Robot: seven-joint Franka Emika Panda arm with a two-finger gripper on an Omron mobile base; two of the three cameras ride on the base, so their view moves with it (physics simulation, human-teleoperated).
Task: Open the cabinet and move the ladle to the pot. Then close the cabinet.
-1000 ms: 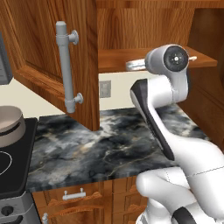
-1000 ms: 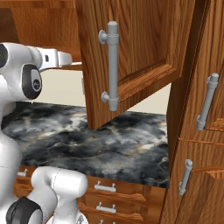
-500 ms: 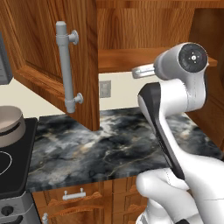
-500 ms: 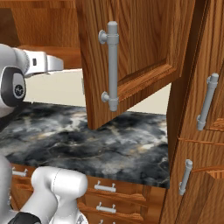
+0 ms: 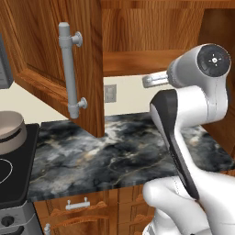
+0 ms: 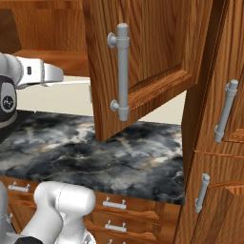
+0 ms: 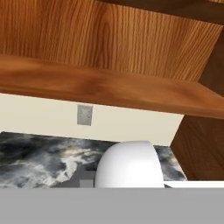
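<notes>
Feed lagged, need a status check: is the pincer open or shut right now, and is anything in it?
Pincer: shut on the rounded white ladle bowl, below the open reddish-brown wooden wall cabinet.

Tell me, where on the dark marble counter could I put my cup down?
The counter is bare from the stove on its left across to the tall cabinet on its right, back to the wall outlet. Overhead it is tighter: the open cabinet door and the robot's arm hang above.
</notes>
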